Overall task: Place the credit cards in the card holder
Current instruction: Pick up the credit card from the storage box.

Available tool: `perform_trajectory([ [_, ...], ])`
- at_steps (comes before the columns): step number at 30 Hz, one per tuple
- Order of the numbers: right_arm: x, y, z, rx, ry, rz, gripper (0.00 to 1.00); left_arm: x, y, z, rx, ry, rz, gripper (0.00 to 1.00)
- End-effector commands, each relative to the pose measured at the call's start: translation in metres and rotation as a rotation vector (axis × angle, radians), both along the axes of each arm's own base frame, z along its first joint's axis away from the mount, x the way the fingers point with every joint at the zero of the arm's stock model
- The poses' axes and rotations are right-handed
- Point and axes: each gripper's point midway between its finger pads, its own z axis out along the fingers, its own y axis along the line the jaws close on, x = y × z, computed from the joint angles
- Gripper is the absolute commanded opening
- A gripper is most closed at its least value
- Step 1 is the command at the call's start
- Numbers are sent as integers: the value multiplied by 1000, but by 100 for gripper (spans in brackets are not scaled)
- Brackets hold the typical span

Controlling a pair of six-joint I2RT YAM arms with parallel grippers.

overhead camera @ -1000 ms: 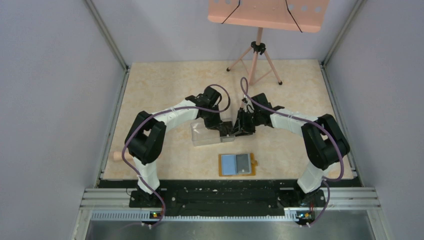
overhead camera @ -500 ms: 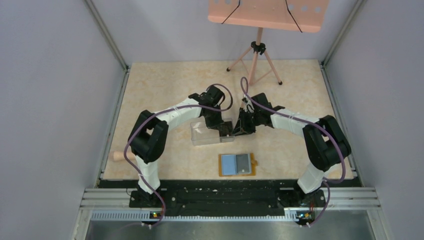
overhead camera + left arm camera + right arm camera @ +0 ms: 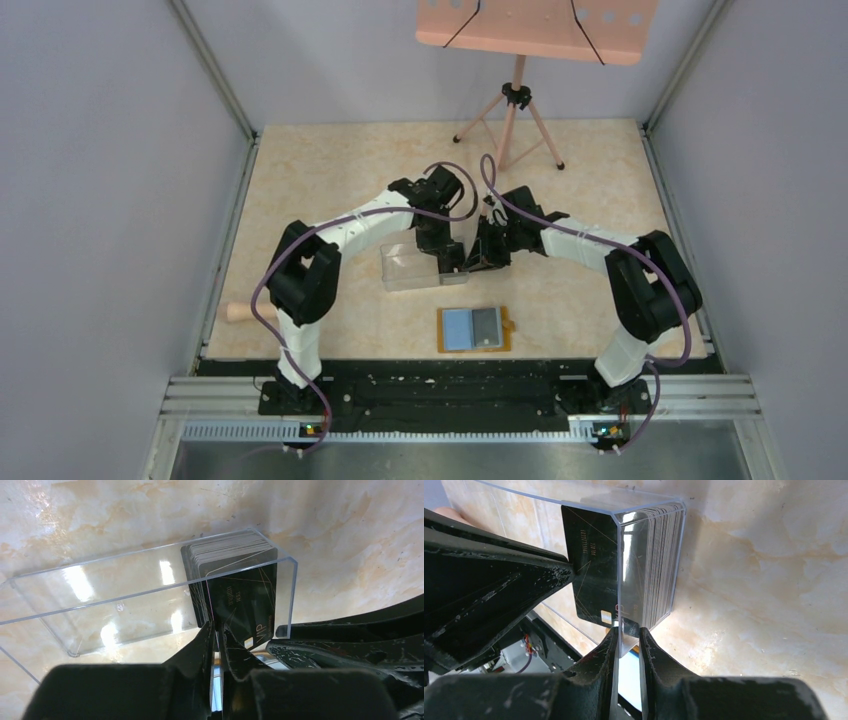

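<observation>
Top external view: 1 marble table (image 3: 330,170) carries 1 pink music stand (image 3: 530,25) at the back, 1 clear box (image 3: 408,270) mid-table and 1 open card holder (image 3: 475,328) nearer the front, apart from the box. 2 hands crowd the box's right end, hiding it from above. Credit cards (image 3: 227,550) stand stacked inside the box, too tightly packed to count. Left hand's barely open fingertips are at the cards; right hand (image 3: 626,632) pinches the box's end wall. 1 wooden piece (image 3: 235,311) is half hidden at the table's left edge.
</observation>
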Motion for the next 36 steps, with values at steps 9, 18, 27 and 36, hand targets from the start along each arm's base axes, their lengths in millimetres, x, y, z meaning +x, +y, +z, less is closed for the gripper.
perform_trajectory([
  [9,-5,17,27,68,-51,63,4,13,-21,25,-55,-81,-27,16],
  [18,-5,17,26,66,-51,63,4,12,-30,42,-136,-112,-31,17],
  [27,-5,17,26,66,-52,63,4,11,-30,43,-153,-124,-22,17],
  [36,-4,16,25,63,-52,62,4,10,-35,47,-194,-137,-39,17],
])
